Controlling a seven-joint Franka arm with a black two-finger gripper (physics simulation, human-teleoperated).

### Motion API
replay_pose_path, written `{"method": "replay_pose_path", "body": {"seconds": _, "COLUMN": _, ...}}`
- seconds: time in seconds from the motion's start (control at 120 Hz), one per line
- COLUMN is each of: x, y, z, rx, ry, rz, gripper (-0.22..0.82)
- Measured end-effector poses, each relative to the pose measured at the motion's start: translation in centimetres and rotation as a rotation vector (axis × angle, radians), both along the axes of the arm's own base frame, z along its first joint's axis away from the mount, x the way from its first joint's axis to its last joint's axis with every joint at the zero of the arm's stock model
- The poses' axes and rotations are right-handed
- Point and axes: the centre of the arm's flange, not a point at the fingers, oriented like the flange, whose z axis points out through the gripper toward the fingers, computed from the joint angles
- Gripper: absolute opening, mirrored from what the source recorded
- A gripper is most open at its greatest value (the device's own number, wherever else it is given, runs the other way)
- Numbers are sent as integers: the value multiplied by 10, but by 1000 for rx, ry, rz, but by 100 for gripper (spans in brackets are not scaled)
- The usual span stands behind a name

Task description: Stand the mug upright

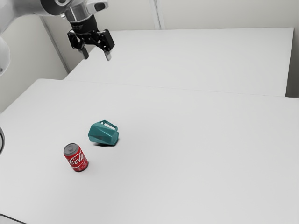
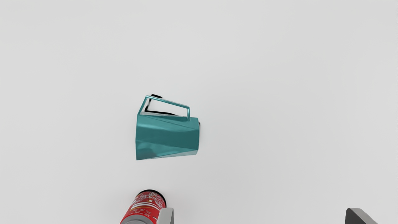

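Note:
High above the table, at the exterior view's upper left, my black gripper hangs with its two fingers apart. In the wrist view the gripper is open, nothing between its fingertips. A teal faceted mug lies on its side on the table, well below the gripper. In the wrist view the mug shows its angular handle sticking out to one side, away from the red can. The mug and the gripper are far apart.
A red cola can stands upright on the white table, close to the mug but apart from it. In the wrist view the can is partly behind one fingertip. A second white surface lies beyond the table.

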Motion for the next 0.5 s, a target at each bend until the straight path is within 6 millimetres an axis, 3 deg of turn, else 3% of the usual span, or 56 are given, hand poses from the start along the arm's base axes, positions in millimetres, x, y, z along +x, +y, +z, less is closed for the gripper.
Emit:
{"method": "replay_pose_path", "body": {"seconds": 0.092, "x": -1, "y": 0, "z": -3, "rx": -9, "ry": 4, "rz": 2, "gripper": 60}}
{"method": "replay_pose_path", "body": {"seconds": 0.175, "x": -6, "y": 9, "z": -18, "rx": -34, "ry": 38, "rz": 26, "gripper": 60}}
{"method": "replay_pose_path", "body": {"seconds": 0.225, "x": -6, "y": 37, "z": -31, "rx": -78, "ry": 63, "rz": 77, "gripper": 60}}
{"method": "replay_pose_path", "body": {"seconds": 0.325, "x": -6, "y": 120, "z": -70, "rx": -248, "ry": 110, "rz": 206, "gripper": 60}}
{"method": "replay_pose_path", "body": {"seconds": 0.383, "x": -12, "y": 159, "z": -97, "rx": -372, "ry": 131, "rz": 261, "gripper": 60}}
{"method": "replay_pose_path", "body": {"seconds": 0.5, "x": -15, "y": 201, "z": -152, "rx": -558, "ry": 158, "rz": 282, "gripper": 60}}
